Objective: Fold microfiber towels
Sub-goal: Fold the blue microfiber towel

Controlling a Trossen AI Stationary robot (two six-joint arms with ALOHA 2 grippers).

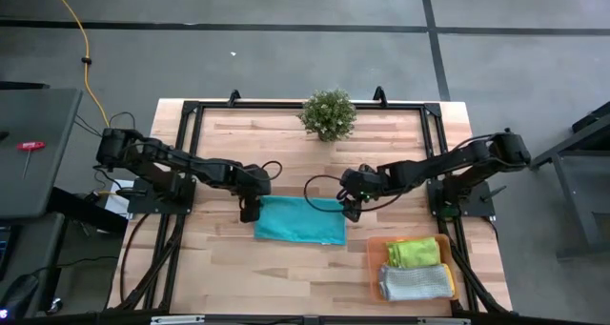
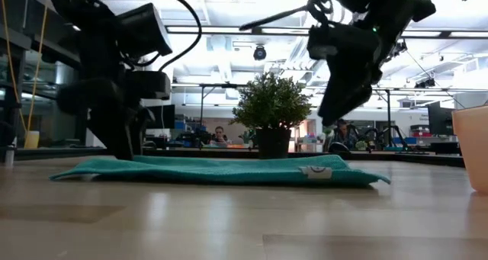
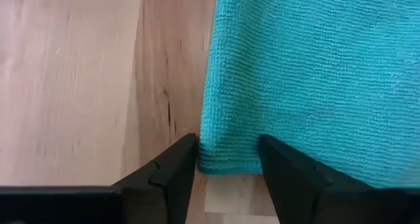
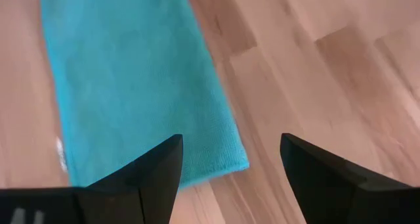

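Teal towel (image 1: 300, 220) lies flat mid-table, long axis left-right. Left end effector (image 1: 250, 211) straddles its far-left corner, open, holding nothing; right end effector (image 1: 352, 209) hovers open above its far-right corner.

Even overhead light; bright ceiling strips glare in the low view, leaving both arms silhouetted. Right wrist view is motion-blurred.

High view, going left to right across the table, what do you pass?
Left gripper → teal towel → right gripper → orange tray holding the lime green towel and grey towel.
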